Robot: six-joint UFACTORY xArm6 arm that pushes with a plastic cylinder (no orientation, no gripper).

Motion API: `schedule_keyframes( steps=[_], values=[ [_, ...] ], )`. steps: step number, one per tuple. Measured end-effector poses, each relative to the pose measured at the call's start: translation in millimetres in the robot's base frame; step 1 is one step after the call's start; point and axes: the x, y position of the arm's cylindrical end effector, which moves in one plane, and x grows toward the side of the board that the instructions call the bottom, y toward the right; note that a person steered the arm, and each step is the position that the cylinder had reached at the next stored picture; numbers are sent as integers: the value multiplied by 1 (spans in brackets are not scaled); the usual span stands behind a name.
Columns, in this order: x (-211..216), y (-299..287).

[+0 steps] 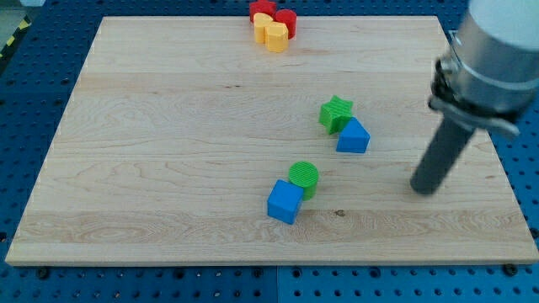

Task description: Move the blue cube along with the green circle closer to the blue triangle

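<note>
1. There is no claw on this arm, so it has no jaws to be wide, narrow or holding anything; it ends in a dark rod, and my tip (425, 188) rests on the wooden board (168, 151) touching no block.
2. The blue cube (285, 202) lies well apart from my tip, at about 9 o'clock from it, low in the view's middle.
3. The green circle (304, 178) touches the blue cube, at roughly 1 o'clock from it.
4. The blue triangle (353, 136) sits at about 2 o'clock from the green circle, apart from it, and at about 10 o'clock from my tip.
5. A green star (335, 113) touches the blue triangle at its 10 o'clock.
6. Far off at 12 o'clock, at the view's top edge of the board, two red blocks and two yellow blocks cluster together; their shapes are hard to make out.
</note>
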Motion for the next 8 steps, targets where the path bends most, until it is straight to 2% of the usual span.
schedule_keyframes(
  steps=[1, 2, 3, 4, 5, 8],
  values=[
    [53, -35],
    [57, -86],
    [57, -166],
    [40, -192],
    [11, -192],
    [-29, -172]
  ],
)
